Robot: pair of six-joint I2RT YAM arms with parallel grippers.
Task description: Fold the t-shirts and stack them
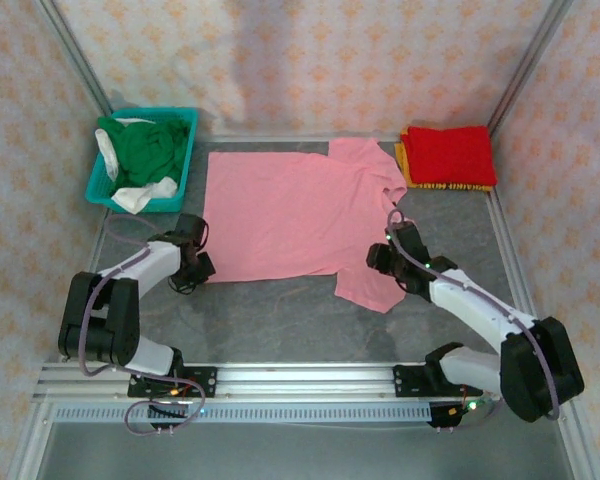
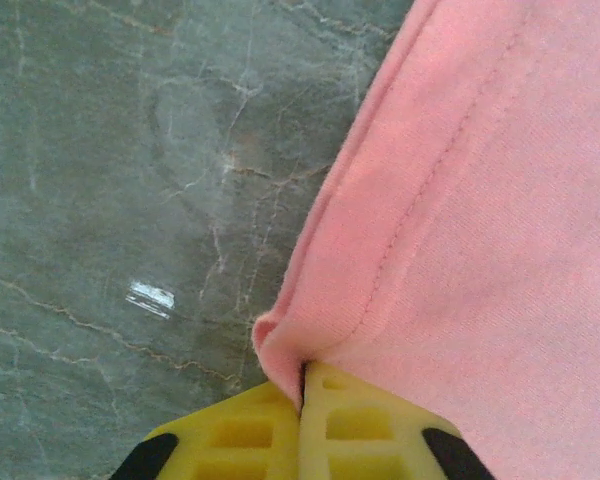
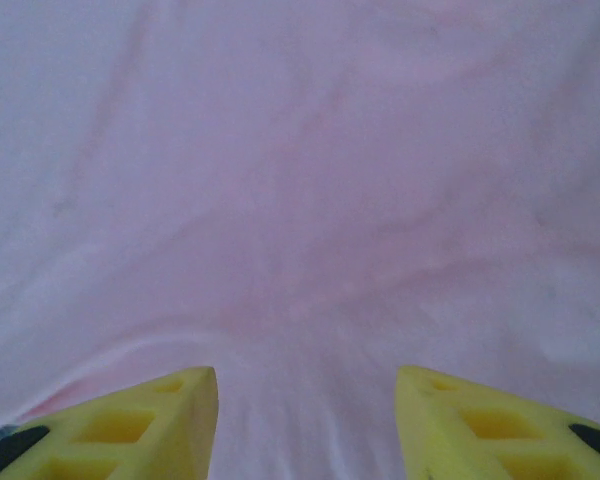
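Pink t-shirt lies flat on grey marbled table.

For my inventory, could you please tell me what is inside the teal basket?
A dark green t-shirt lies in the basket, with white cloth at its near edge; anything beneath them is covered.
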